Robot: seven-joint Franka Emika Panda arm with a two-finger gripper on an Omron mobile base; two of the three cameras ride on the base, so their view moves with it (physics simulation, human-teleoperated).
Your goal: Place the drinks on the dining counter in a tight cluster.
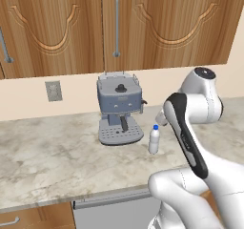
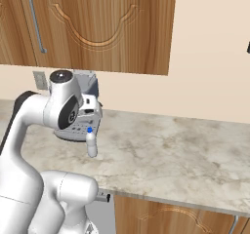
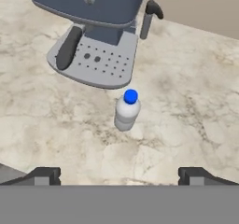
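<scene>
Below and ahead of the gripper (image 3: 119, 174), a marble-topped kitchen counter (image 3: 186, 97) under wooden wall cabinets (image 1: 167, 23) is spread out, so the dining counter isn't what's being looked at yet. Largest thing on it: a blue-grey espresso machine (image 3: 93, 36), set further out from the gripper and a bit to its left as seen from the hand. Just nearer than the machine's drip tray, and close beside it but apart, the small white bottle (image 3: 127, 111) with the blue cap (image 3: 131, 96) is standing upright, pretty much centred ahead of the gripper between the two fingertips (image 3: 44, 175).

Gripper is spread fully apart, nothing held, nothing touched.

So the step in hand looks like the approach for picking up this first drink. Next move probably calls for the gripper to be lowered and pushed forward until the bottle body sits between the fingers, then closed on it. Care would be needed so the bottle isn't tipped or the machine bumped.
</scene>
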